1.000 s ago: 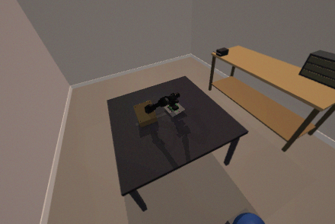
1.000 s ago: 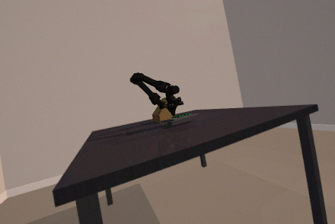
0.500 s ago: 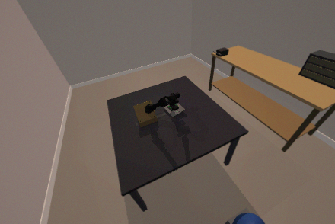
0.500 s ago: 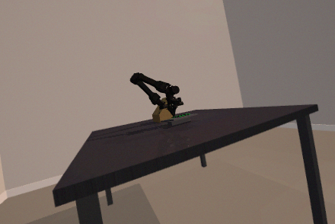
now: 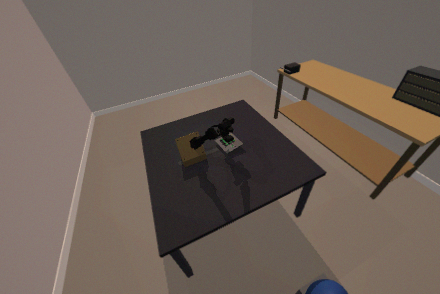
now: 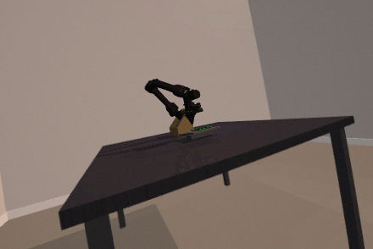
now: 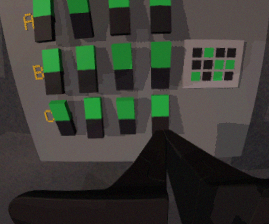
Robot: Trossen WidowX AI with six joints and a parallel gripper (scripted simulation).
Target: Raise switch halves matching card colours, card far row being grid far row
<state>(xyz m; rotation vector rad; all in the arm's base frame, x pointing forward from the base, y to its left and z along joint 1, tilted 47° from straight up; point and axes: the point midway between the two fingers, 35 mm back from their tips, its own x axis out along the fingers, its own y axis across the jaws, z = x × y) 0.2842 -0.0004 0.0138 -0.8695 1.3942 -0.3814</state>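
Observation:
The grey switch panel point(image 7: 195, 107) point(image 5: 233, 149) point(image 6: 203, 135) bears rows A, B and C of four two-coloured switches. In the wrist view the card point(image 7: 212, 84) at the right reads dark, green, dark, dark; then dark, dark, green, green; then green, dark, green, dark. The second A switch point(image 7: 80, 20), the right two B switches and C's first point(image 7: 61, 111) and third point(image 7: 125, 109) look raised at their green halves. Most others look raised at dark. My gripper point(image 7: 162, 137) is shut and empty, at the near end of C's rightmost switch point(image 7: 160, 106), partly hiding its dark half; its tilt is unclear.
The arm stands by a tan block point(image 5: 190, 150) point(image 6: 181, 126) beside the panel on the dark table point(image 5: 200, 214) point(image 6: 140, 181). A wooden bench point(image 5: 360, 99) stands apart from it, with a small black object point(image 5: 292, 68) on top. A blue ball point(image 5: 326, 287) is at the bottom edge.

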